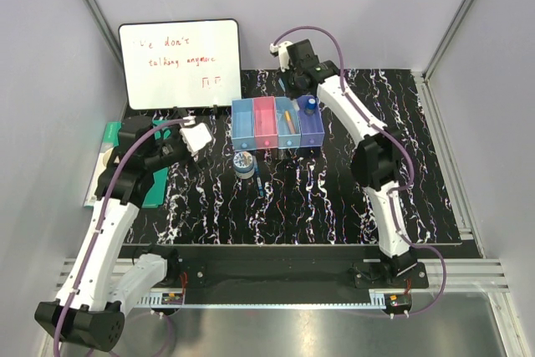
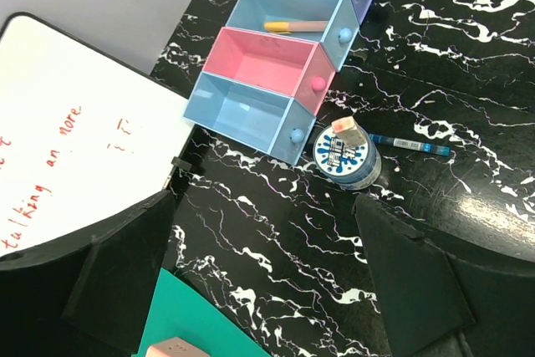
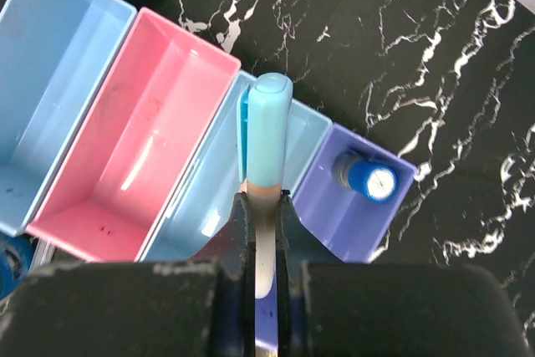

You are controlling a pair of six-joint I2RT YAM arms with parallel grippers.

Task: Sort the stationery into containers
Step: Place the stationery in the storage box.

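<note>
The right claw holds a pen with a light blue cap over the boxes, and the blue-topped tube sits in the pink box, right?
Not quite. The right wrist view shows the blue-capped cylinder in the purple bin; the pink bin is empty. The right gripper does hold the light-blue-capped pen over them.

The four joined bins point(image 3: 125, 140) are translucent plastic, smooth and glossy, with light glinting off the pink one's floor. Beneath them the surface point(image 1: 334, 190) is black with white marble-like veins and a slight sheen. The pen point(image 3: 269, 135) above the bins has a smooth pale-blue plastic cap. Left of the bins, the whiteboard point(image 1: 179, 64) looks glossy white. The fingers point(image 2: 117, 273) of the left pincer point(image 2: 266, 206) are matt black.
</note>
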